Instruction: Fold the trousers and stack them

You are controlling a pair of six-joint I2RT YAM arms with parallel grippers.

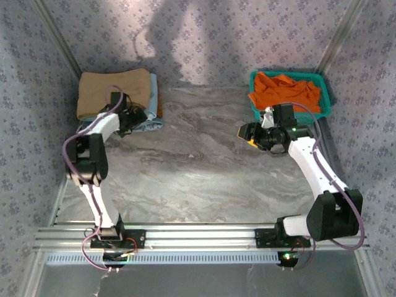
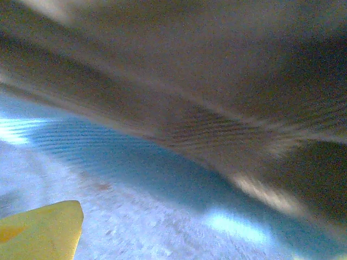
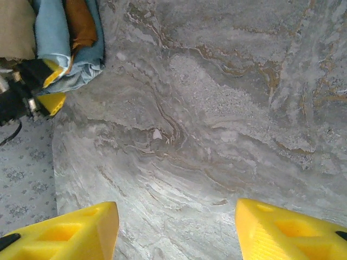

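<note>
Top external view first: shows the trousers point(image 1: 114, 93) folded into a tan block at the far left of the table point(image 1: 204, 179), resting on a light blue cloth point(image 1: 153, 124) with an edge poking out at the near right. Puts the left gripper point(image 1: 137, 116) right at that near-right edge of the pile, beside the trousers and not around them.

Right wrist view next, looking across the table at the same pile: shows that gripper's yellow fingertips point(image 3: 53, 102) standing apart, the blue hem just by the upper one, nothing visibly pinched, the tan cloth above and clear of the jaws.

Left wrist view, badly blurred: gives tan cloth overhead, blue beneath, one yellow finger point(image 2: 43, 230) low at the left. Cannot tell any contact between finger and cloth there.

Farther out: finds the right gripper point(image 1: 249, 132) over bare marbled tabletop, well apart from the trousers, jaws part open with only table between. Beyond it, at the far right, a teal basket point(image 1: 326, 110) holding an orange garment point(image 1: 288, 93).
</note>
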